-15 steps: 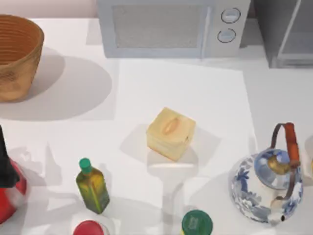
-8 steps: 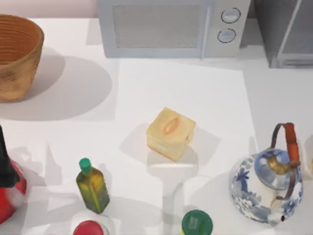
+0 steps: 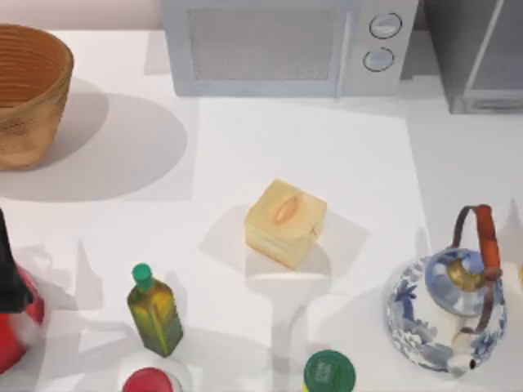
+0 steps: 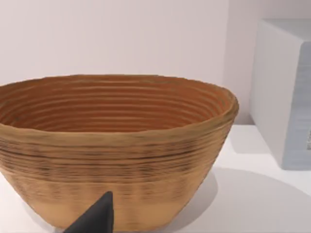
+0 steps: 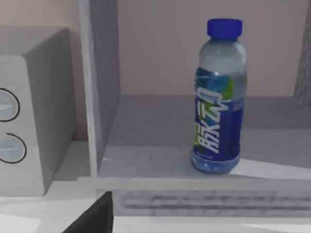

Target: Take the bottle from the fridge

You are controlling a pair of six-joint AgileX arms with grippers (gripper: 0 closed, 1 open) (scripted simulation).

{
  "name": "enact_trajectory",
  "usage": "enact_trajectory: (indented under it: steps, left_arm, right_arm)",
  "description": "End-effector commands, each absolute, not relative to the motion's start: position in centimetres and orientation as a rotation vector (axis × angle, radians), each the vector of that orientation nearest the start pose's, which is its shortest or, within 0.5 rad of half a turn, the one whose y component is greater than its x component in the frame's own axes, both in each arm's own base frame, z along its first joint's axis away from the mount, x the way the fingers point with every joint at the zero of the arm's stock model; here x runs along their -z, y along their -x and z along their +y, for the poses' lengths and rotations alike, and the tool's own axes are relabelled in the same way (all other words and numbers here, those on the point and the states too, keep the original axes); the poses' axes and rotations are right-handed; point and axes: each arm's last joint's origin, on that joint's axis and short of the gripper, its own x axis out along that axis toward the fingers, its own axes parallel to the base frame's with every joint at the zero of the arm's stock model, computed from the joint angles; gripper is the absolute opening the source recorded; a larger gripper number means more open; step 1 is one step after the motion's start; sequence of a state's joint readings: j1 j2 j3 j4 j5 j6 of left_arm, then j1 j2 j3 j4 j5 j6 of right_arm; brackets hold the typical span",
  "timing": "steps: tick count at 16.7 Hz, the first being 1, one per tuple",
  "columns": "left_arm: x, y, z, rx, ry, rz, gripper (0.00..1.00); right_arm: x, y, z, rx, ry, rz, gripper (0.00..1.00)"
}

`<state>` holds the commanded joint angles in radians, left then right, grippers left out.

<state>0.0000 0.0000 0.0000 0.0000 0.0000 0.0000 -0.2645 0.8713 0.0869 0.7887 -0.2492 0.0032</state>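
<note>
White tabletop (image 3: 245,147) spreads out under the overhead camera, with a pale grey microwave (image 3: 286,45) at the back and the grey fridge (image 3: 478,53) in the back right corner. A woven basket (image 3: 29,94) sits at the far left. Near the middle lies a small tan box (image 3: 284,222). Toward the front stand an olive-green square bottle (image 3: 154,310), a red-capped jar (image 3: 149,380), a green-capped jar (image 3: 329,372) and, on the right, a blue-and-white teapot (image 3: 448,314). A red object (image 3: 18,318) sits at the left edge.

From the left wrist, the basket (image 4: 116,145) looms close, with one dark fingertip (image 4: 95,218) of the left gripper in front of it; whether that gripper is released or clenched I cannot tell.

From the right wrist, the fridge (image 5: 160,136) stands open and the bottle (image 5: 218,97) is upright on its shelf, blue cap on. The microwave (image 5: 34,107) is beside it. One dark fingertip (image 5: 95,218) of the right gripper is well short of the bottle; I cannot tell its state.
</note>
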Motion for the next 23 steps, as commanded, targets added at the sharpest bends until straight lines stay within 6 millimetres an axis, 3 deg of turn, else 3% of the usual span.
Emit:
enact_trajectory:
  steps: [6, 13, 20, 23]
  left_arm:
    - [-16.0, -10.6, -0.1, 0.000, 0.000, 0.000, 1.00]
    - [-16.0, -10.6, -0.1, 0.000, 0.000, 0.000, 1.00]
    - [-16.0, -10.6, -0.1, 0.000, 0.000, 0.000, 1.00]
    - [-16.0, -10.6, -0.1, 0.000, 0.000, 0.000, 1.00]
  right_arm:
    - [-14.3, -19.7, -7.4, 0.005, 0.002, 0.010, 1.00]
    - [-11.2, -20.5, -10.1, 0.000, 0.000, 0.000, 1.00]
    - [-11.0, -20.5, -10.1, -0.004, 0.000, 0.002, 1.00]
    - [-12.1, -22.3, -10.2, -0.030, 0.052, -0.063, 1.00]
